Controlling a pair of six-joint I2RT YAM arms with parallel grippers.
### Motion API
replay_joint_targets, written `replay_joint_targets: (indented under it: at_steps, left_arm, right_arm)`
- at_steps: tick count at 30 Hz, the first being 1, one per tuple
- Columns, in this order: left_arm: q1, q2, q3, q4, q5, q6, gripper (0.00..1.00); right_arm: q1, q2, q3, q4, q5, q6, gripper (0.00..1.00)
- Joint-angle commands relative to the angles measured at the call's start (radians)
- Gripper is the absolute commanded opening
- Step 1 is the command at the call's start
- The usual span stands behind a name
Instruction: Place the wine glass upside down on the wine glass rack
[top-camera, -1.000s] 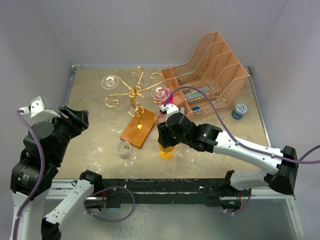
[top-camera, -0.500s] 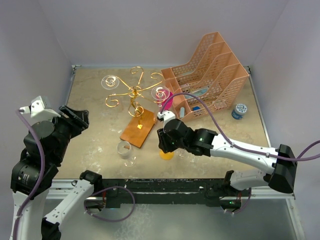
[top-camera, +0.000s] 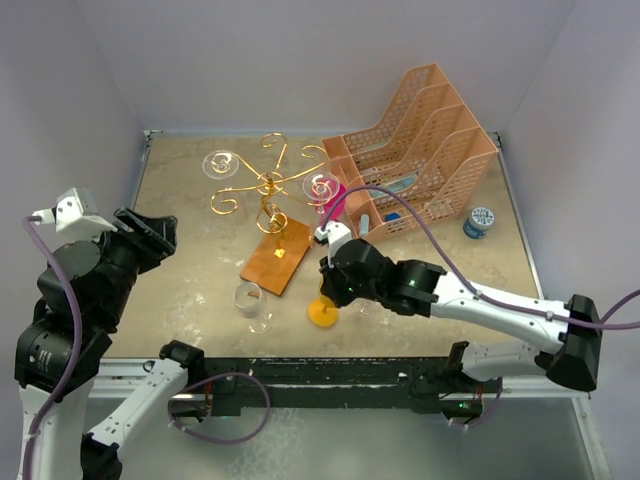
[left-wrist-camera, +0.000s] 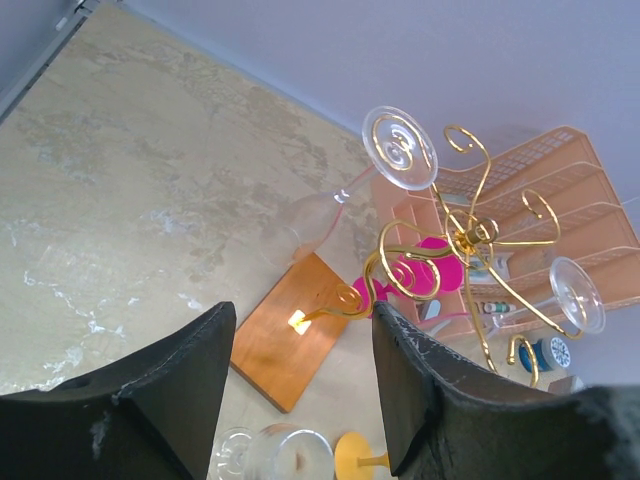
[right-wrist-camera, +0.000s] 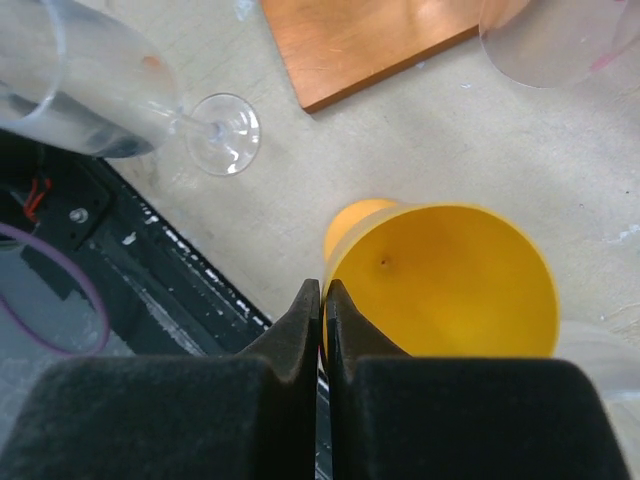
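Observation:
The yellow wine glass (right-wrist-camera: 450, 280) is near the table's front edge; the top view shows only its round foot (top-camera: 322, 313). My right gripper (right-wrist-camera: 322, 290) is shut on the glass's rim, one finger inside and one outside the bowl, and hides the bowl from above (top-camera: 338, 283). The wine glass rack (top-camera: 270, 185), gold wire on a copper-brown base (top-camera: 277, 256), stands behind it with two clear glasses hanging foot-up. My left gripper (left-wrist-camera: 300, 390) is open, raised at the left (top-camera: 150, 235), facing the rack (left-wrist-camera: 460, 240).
A clear wine glass (top-camera: 250, 300) stands upright left of the yellow one. Another clear glass (right-wrist-camera: 560, 40) is close on the right. A pink glass (left-wrist-camera: 430, 275) sits by the peach mesh organiser (top-camera: 420, 150). A small blue-capped jar (top-camera: 481, 222) is at the far right.
My right gripper has shut on the yellow glass's rim. The glass has shifted under the gripper, so from above only its foot shows. The left arm barely moved.

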Motion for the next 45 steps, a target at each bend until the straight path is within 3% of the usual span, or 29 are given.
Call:
replay_joint_targets:
  at_steps: [1,10,21,29,39,45]
  left_arm:
    - [0.004,0.005,0.038,0.053,0.047,0.044,0.54]
    - [0.004,-0.012,0.059,0.137,0.179,0.061,0.55]
    - [0.005,-0.037,0.089,0.282,0.355,0.019,0.56]
    - [0.004,-0.028,0.102,0.426,0.393,-0.089,0.58]
    - [0.005,0.005,0.095,0.596,0.266,-0.332,0.58]
    - [0.005,0.012,0.092,0.564,0.095,-0.459,0.58]
  right_arm:
    - [0.005,-0.101,0.042,0.007,-0.042,-0.028,0.00]
    - [0.004,-0.308,0.059,0.045,-0.061,-0.051,0.00]
    - [0.004,-0.475,0.093,0.412,-0.193,-0.104,0.00]
    - [0.005,-0.330,0.214,0.724,-0.117,-0.142,0.00]
    - [0.004,-0.019,0.389,1.118,-0.018,-0.125,0.00]
    - [0.004,0.154,0.520,1.254,-0.033,-0.068,0.00]
